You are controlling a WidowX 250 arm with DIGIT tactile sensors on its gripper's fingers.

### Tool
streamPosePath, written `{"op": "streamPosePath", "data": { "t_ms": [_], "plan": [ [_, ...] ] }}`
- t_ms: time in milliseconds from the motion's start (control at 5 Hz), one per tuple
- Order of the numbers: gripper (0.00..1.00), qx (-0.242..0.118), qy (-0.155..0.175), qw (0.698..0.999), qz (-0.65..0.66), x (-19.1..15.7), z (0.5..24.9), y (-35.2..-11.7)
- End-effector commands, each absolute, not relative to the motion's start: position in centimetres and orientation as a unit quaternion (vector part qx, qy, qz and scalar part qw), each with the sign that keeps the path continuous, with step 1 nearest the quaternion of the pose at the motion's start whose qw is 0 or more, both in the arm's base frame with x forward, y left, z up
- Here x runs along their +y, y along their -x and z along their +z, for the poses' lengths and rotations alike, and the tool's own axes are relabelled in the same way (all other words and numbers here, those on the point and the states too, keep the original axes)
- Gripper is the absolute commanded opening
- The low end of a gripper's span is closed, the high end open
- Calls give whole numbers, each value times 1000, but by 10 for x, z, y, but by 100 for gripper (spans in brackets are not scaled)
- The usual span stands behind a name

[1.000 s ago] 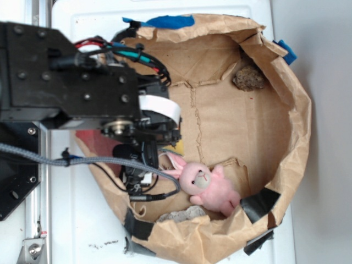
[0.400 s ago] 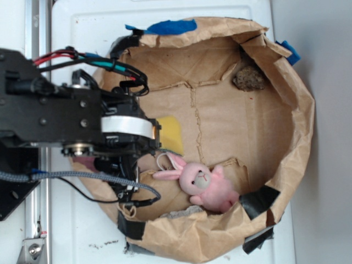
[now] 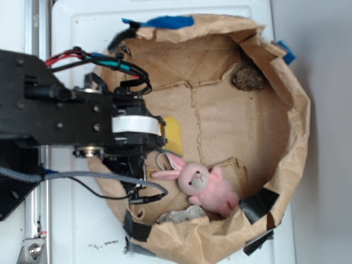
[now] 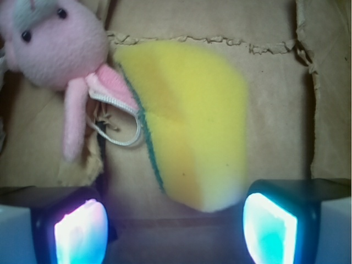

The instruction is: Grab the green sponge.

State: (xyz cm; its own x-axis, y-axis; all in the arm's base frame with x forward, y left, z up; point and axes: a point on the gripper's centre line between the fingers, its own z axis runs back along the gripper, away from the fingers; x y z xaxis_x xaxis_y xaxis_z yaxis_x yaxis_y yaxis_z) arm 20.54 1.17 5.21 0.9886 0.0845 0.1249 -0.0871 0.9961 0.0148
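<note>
Glowing pads of the hand (image 4: pixel 176 228) stand wide apart, empty, at 6 o'clock below the green sponge (image 4: pixel 190 118). Sponge lies flat on cardboard; descend centred, closing clear of the pink bunny (image 4: pixel 55 47) at 10 o'clock.

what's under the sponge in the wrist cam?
The green sponge lies on the brown cardboard floor. Its left edge touches the pink bunny's ear and a white loop. Anything beneath the foam is hidden.
</note>
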Motion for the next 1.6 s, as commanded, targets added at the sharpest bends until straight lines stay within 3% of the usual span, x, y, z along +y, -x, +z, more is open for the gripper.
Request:
{"op": "streamPosePath", "data": {
  "t_ms": [0,600,1400],
  "plan": [
    [100,-89,-12,994,67,13,70,-197],
    [100,-61,-39,991,111,33,57,-231],
    [100,-61,-39,991,111,33,57,-231]
  ]
}}
